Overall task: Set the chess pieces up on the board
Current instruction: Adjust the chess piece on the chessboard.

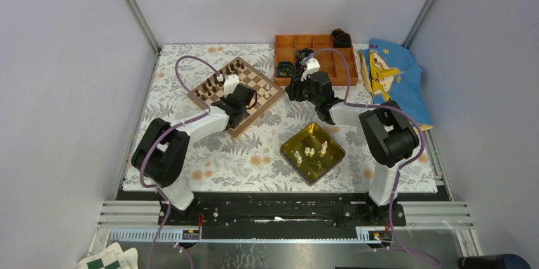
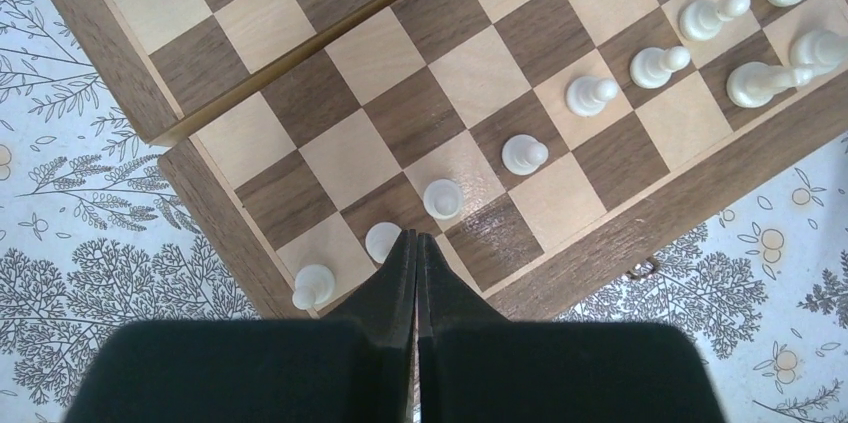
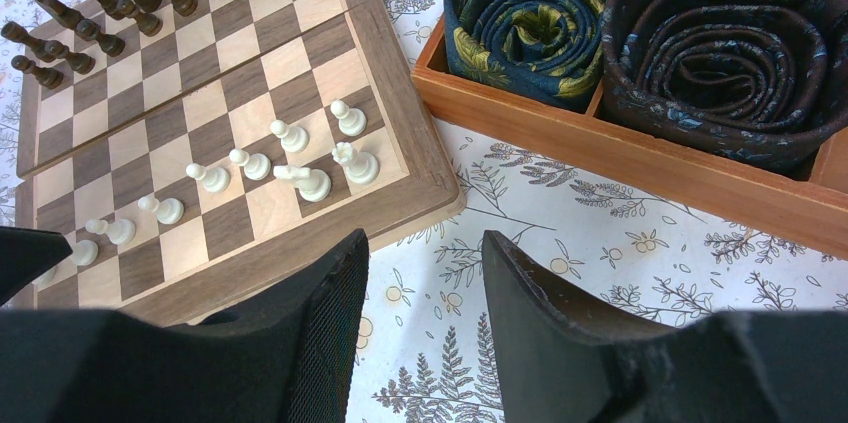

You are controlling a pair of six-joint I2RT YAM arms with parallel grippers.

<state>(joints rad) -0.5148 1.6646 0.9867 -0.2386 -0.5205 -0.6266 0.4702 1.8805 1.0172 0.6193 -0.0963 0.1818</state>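
Now, left jaws clenched empty, right jaws released, holding nothing.
The left arm (image 1: 191, 130) reaches over the edge of the board (image 2: 400, 53), tips among a row of chess pieces (image 2: 443, 197); the right arm (image 1: 356, 113) hovers over the surface (image 3: 560, 243) beside it.

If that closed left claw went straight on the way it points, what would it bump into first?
Most likely the board itself, near its edge, in the narrow gap between two white pawns. The left gripper is shut, but it could clip either pawn; depth is hard to judge.

The left gripper (image 2: 416, 241) partly hides 1 cream chess piece (image 2: 380, 240).
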